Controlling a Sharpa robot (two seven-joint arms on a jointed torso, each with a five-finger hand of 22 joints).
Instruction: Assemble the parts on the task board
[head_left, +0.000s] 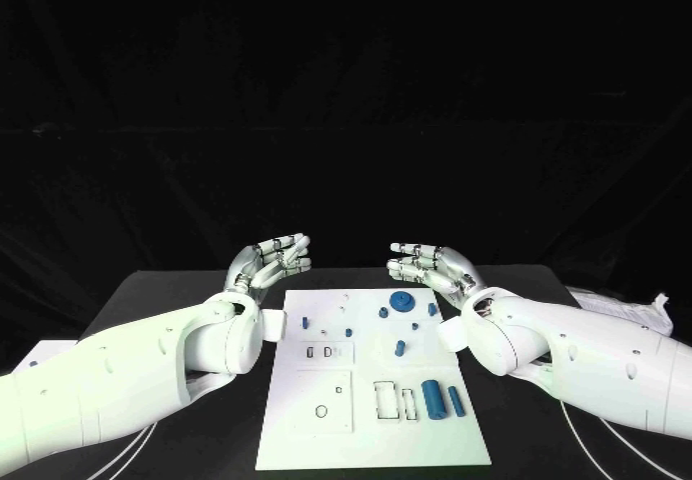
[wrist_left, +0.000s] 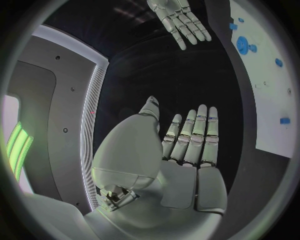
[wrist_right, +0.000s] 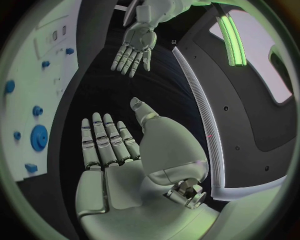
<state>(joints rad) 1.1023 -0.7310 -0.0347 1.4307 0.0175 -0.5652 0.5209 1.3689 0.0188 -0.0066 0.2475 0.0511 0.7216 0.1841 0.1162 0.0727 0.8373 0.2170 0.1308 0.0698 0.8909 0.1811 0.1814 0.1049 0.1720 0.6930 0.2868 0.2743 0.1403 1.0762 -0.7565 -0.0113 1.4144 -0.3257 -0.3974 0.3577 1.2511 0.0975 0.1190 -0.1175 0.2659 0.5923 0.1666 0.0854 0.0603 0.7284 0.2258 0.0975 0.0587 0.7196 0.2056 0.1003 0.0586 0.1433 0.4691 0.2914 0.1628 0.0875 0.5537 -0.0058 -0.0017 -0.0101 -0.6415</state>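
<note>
Both hands hover empty beyond the task board (head_left: 372, 380), left hand (head_left: 270, 262) and right hand (head_left: 430, 266) apart, likely poised before any pick; blue parts (head_left: 402, 300) lie untouched on it. Each wrist view shows straight fingers, close together (wrist_left: 195, 135).

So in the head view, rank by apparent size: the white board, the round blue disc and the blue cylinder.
1. White board
2. Blue cylinder, nearer the camera
3. Round blue disc, farther away, so its place against the cylinder is unsure.

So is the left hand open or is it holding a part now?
Open. The left hand shows a bare palm with its fingers stretched out straight, nothing between them; it hangs beyond the task board's far edge.
</note>
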